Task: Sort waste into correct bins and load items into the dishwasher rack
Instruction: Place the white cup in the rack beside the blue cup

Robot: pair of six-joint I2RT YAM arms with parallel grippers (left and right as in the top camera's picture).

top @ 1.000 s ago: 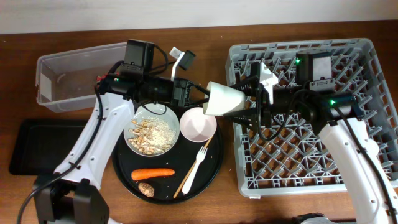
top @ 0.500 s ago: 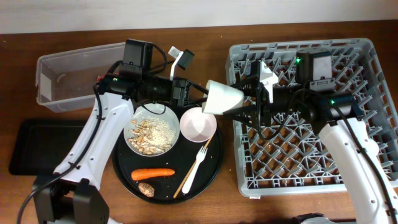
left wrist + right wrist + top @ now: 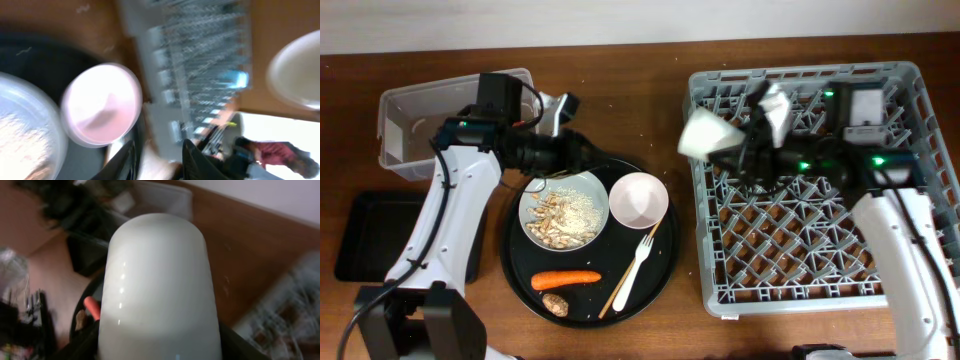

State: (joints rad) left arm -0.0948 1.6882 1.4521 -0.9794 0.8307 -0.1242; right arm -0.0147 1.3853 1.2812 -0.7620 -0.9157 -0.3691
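Note:
My right gripper (image 3: 738, 150) is shut on the white cup (image 3: 708, 134), which hangs on its side over the left edge of the grey dishwasher rack (image 3: 800, 250). That cup (image 3: 160, 280) fills the right wrist view between the dark fingers (image 3: 235, 342). Above the round tray's top left, my left gripper (image 3: 582, 152) stands open and empty (image 3: 160, 145). On the tray lie a plate (image 3: 526, 212) of food scraps (image 3: 562, 215), a pale pink bowl (image 3: 638, 200), fork (image 3: 638, 258), chopstick (image 3: 620, 290), carrot (image 3: 565, 278) and brown lump (image 3: 554, 304).
The clear tub (image 3: 420, 130) stands at the back left, with the shallow black tray (image 3: 380, 235) in front of it. The round black tray (image 3: 665, 262) sits between these and the rack. Bare wooden table runs along the front edge.
The left gripper has let go of the cup and drawn back to the left. The right gripper has closed on the cup and carried it right, over the rack.

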